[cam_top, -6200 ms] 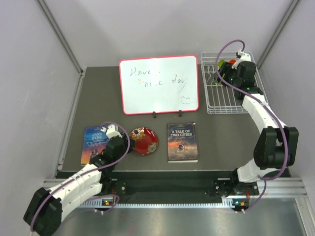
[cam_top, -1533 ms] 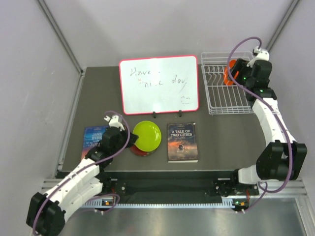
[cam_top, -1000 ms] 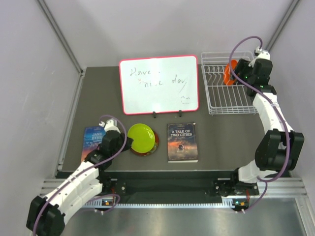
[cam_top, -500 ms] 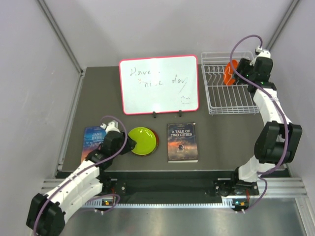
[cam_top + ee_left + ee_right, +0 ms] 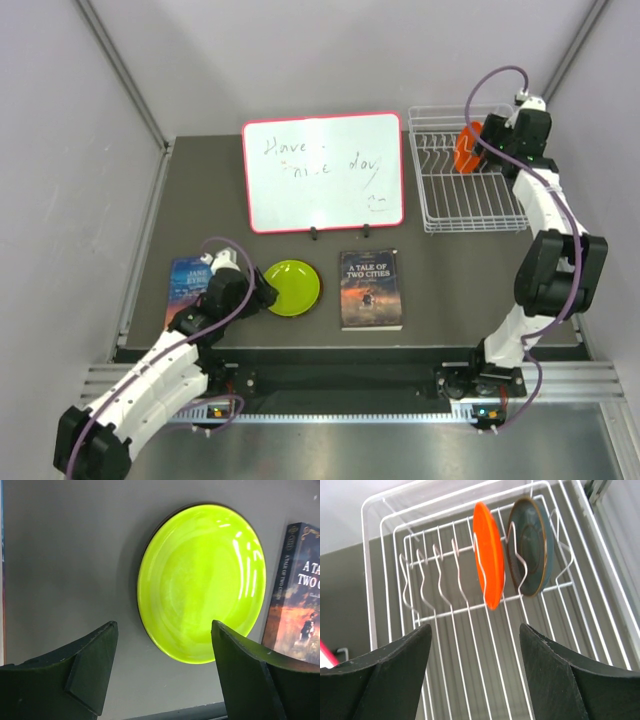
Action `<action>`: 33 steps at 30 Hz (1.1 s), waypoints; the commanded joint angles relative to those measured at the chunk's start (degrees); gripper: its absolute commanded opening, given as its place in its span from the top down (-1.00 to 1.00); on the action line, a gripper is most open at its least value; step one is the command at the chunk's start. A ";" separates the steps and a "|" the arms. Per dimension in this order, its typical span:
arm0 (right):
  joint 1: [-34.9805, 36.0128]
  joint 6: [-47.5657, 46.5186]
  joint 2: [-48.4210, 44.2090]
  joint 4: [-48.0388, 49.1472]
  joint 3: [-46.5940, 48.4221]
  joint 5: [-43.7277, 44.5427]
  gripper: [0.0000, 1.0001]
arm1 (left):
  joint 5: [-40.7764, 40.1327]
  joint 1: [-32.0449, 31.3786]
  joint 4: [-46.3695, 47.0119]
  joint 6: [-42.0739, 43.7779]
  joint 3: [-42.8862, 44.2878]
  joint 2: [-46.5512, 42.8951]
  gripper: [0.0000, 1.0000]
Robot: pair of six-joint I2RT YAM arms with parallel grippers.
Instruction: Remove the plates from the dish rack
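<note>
The lime green plate (image 5: pixel 293 288) lies flat on the table between two books, and in the left wrist view (image 5: pixel 202 582) it shows a thin dark rim under it. The dark red plate is hidden beneath it. My left gripper (image 5: pixel 264 297) is open and empty just left of this plate, its jaws wide apart in the wrist view (image 5: pixel 164 627). The orange plate (image 5: pixel 466 148) (image 5: pixel 489 555) and the teal plate (image 5: pixel 532 545) stand upright in slots of the white wire dish rack (image 5: pixel 470 205) (image 5: pixel 370 555). My right gripper (image 5: pixel 492 150) (image 5: pixel 475 627) hovers open above the rack, apart from both plates.
A red-framed whiteboard (image 5: pixel 322 170) stands at the back middle, left of the rack. A Jane Eyre book (image 5: pixel 188 285) lies under my left arm. A Tale of Two Cities (image 5: pixel 370 290) (image 5: pixel 295 595) lies right of the green plate. Side walls are close.
My left gripper set the lime green plate down over the dark red plate and let go. My right gripper moved back from the orange plate toward the rack's far right.
</note>
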 commanded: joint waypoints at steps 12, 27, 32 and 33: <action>-0.63 -5.07 19.81 -5.62 25.12 3.13 -0.18 | -0.34 0.02 12.40 9.59 8.49 4.53 -0.59; -0.54 -7.53 30.63 -10.37 36.13 4.63 0.19 | 4.32 0.02 20.50 10.64 11.22 15.44 -0.58; -0.62 -8.24 31.78 -10.54 36.31 4.80 0.36 | 3.36 0.02 20.77 10.90 10.52 14.65 -0.57; -0.54 -8.41 31.95 -10.89 36.66 4.80 0.37 | 3.27 -0.07 20.85 10.99 10.43 14.64 -0.57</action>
